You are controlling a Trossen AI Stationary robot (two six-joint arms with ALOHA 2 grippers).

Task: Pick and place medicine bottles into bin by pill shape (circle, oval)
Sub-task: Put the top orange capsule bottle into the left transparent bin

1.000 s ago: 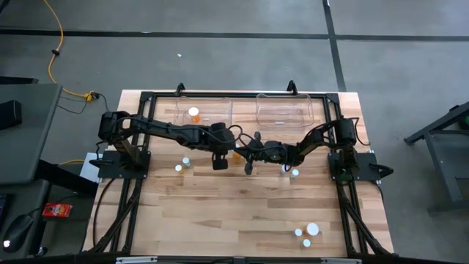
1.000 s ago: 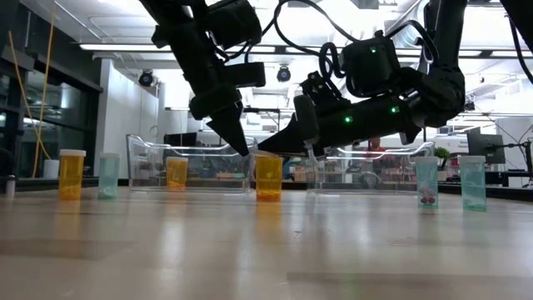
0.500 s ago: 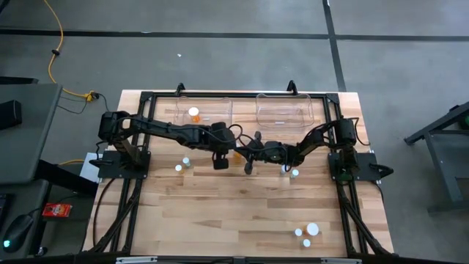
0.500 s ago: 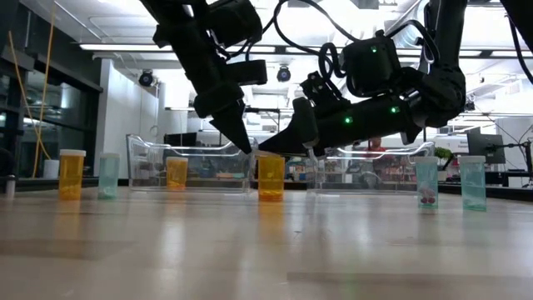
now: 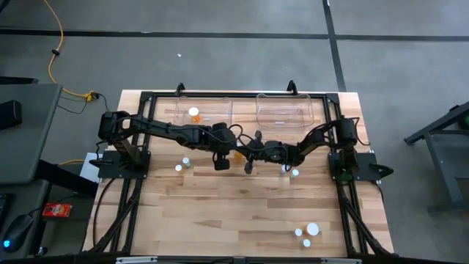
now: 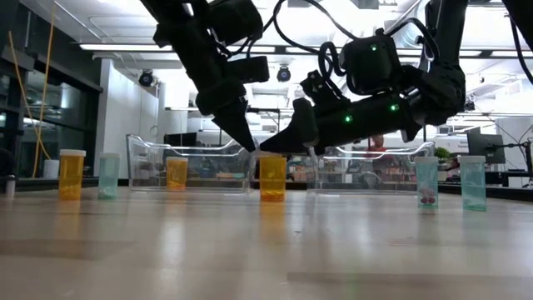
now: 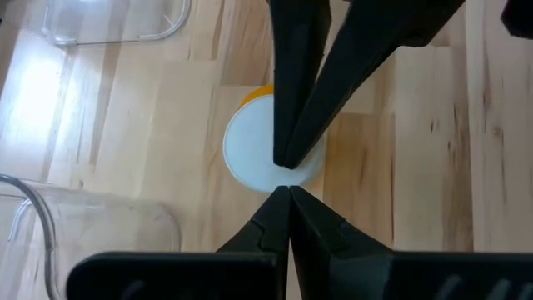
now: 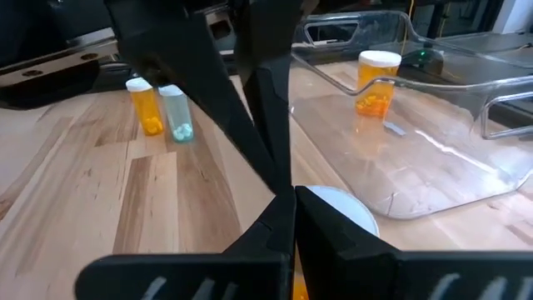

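Bottles are scattered over the wooden table. An orange bottle with a white cap stands near mid-table, in front of the gap between the two clear bins. The left gripper and the right gripper are both poised just over its cap, tips nearly meeting; in the wrist views each pair of fingers is seen pressed together, nothing held between them.

Another orange bottle is seen inside the left bin. The right bin is seen beside it at the table's far edge. Two bottles, one orange and one teal, stand left of the grippers. Two teal bottles stand to the right of the grippers, and three more are grouped near the front right corner.
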